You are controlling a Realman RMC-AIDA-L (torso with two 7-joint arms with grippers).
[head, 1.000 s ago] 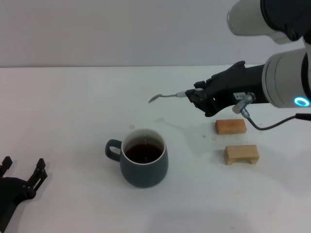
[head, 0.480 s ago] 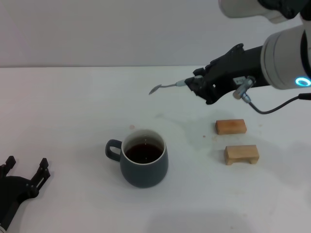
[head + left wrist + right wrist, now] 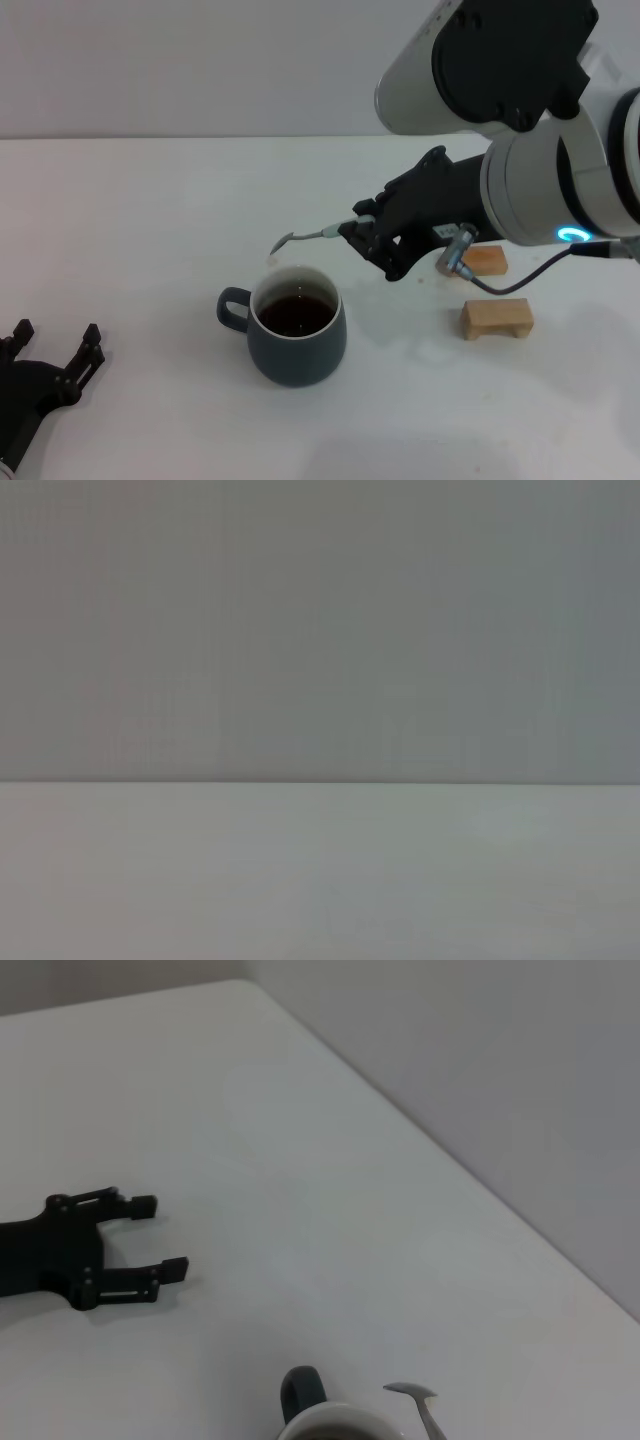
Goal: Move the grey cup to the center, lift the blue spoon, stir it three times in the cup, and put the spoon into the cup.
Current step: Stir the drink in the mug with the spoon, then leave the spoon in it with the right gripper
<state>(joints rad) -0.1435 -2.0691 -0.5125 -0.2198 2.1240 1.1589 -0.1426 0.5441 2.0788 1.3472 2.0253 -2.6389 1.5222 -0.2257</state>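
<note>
Idle at the near left edge, our left gripper (image 3: 55, 365) rests on the tabletop (image 3: 150, 200) with fingers apart. Right of it stands the cup (image 3: 295, 325), handle to the left and dark liquid inside, near the middle. Just above its far rim we hold the spoon (image 3: 305, 237), bowl leading, ready to dip and stir. Our right gripper (image 3: 362, 232) is clamped on its handle. Two blocks (image 3: 495, 317) lie farther right, well clear of the path.
</note>
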